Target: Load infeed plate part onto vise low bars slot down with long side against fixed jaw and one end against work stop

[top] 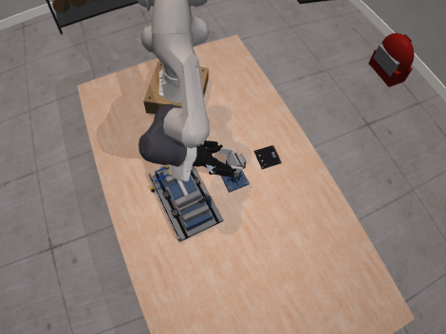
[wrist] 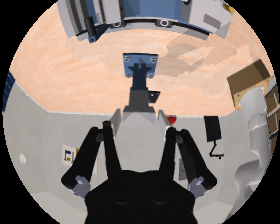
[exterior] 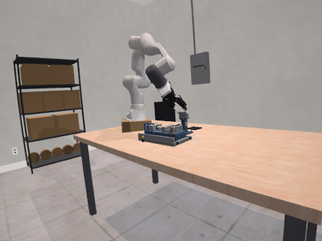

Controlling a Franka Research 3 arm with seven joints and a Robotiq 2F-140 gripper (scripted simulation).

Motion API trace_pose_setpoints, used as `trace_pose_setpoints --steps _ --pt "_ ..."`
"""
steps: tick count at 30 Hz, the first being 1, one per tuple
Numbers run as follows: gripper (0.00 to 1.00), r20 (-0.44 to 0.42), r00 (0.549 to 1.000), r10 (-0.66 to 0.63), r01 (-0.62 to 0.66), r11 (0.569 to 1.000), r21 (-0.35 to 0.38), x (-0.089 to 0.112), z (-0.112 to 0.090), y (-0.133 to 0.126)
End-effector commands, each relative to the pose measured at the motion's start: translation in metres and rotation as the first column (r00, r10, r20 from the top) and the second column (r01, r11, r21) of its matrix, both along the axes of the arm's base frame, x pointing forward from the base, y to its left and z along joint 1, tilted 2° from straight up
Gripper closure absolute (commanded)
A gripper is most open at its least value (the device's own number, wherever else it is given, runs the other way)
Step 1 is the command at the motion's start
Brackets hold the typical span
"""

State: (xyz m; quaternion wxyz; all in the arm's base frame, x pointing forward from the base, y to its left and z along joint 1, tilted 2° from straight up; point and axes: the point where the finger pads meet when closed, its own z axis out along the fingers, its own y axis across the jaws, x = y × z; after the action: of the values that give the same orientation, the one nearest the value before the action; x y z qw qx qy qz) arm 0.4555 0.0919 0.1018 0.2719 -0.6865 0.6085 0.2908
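The grey part rests on top of the V-block, which stands on a small blue base to the right of the vise. My gripper reaches in from the left, its fingers half spread on either side of the part without squeezing it. In the wrist view the part fills the gap between my fingers, above the dark V-block. I cannot tell which way the slot faces. The black infeed plate lies bare. The vise jaws stand apart with nothing between them.
A wooden block carries the arm's base at the table's back. The vise's air cylinder and blue fittings sit under my forearm. A shelf with boxes stands off the table to the left.
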Motion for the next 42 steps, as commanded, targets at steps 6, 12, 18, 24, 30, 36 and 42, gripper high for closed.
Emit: trace_pose_setpoints --steps 6,12,18,24,30,36,42 --pt "0.49 0.003 1.000 0.000 0.000 1.000 0.004 0.0011 0.0008 0.0000" --pt "1.00 0.003 1.000 0.000 0.000 1.000 0.004 0.0011 0.0008 0.0000" --pt "1.00 0.003 1.000 0.000 0.000 1.000 0.004 0.0011 0.0008 0.0000" --pt "1.00 0.003 1.000 0.000 0.000 1.000 0.004 0.0011 0.0008 0.0000" --pt "1.00 0.003 1.000 0.000 0.000 1.000 0.004 0.0011 0.0008 0.0000" --pt "1.00 0.003 1.000 0.000 0.000 1.000 0.004 0.0011 0.0008 0.0000" --pt "1.00 0.003 1.000 0.000 0.000 1.000 0.004 0.0011 0.0008 0.0000"
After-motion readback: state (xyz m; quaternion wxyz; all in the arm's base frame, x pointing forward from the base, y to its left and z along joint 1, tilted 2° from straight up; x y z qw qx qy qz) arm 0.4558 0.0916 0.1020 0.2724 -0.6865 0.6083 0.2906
